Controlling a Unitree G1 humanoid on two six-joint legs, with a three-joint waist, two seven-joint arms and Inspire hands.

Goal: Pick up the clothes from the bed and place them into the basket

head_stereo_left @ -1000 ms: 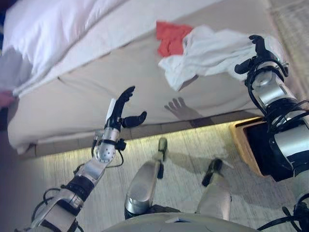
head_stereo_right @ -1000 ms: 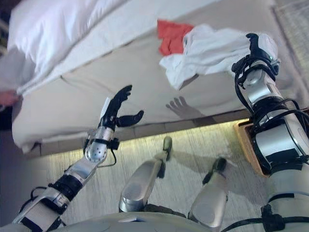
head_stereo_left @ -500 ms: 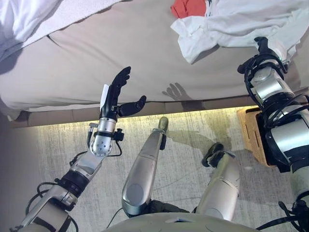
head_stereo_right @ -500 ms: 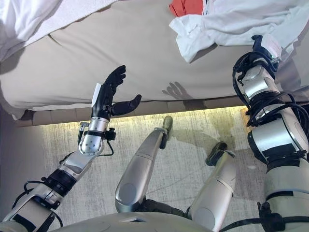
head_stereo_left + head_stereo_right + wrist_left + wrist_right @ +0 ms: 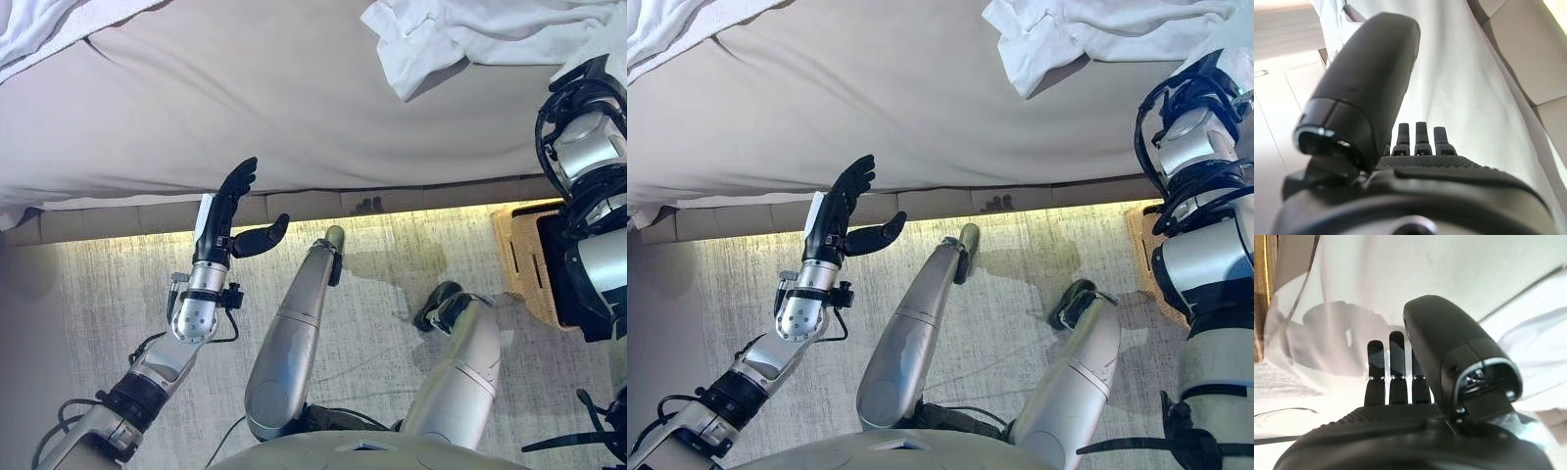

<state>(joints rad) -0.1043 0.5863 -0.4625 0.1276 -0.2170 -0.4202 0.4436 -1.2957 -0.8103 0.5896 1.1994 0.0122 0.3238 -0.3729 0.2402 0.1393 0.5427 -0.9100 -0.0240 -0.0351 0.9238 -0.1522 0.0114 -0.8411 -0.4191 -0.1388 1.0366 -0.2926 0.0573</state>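
Note:
A crumpled white garment (image 5: 460, 34) lies on the beige bed (image 5: 274, 108) at the far right, partly cut off by the view's top edge. My right hand (image 5: 1396, 404) is beside the garment's right end, fingers (image 5: 1396, 362) half bent over white cloth, holding nothing. It shows in the eye views as a dark shape (image 5: 1203, 76) at the right edge. My left hand (image 5: 227, 211) is raised in front of the bed's near side, open and empty, far from the garment. The wicker basket (image 5: 521, 262) stands on the floor at the right, mostly hidden behind my right arm.
White bedding (image 5: 34, 24) is bunched at the bed's far left corner. A lit strip runs along the bed's base (image 5: 118, 220). Pale carpet (image 5: 98, 304) covers the floor between the bed and me.
The whole picture has shifted, so the camera has moved: bed and garment sit higher and the red garment has left the view. The left hand stays open and raised; the right has half closed.

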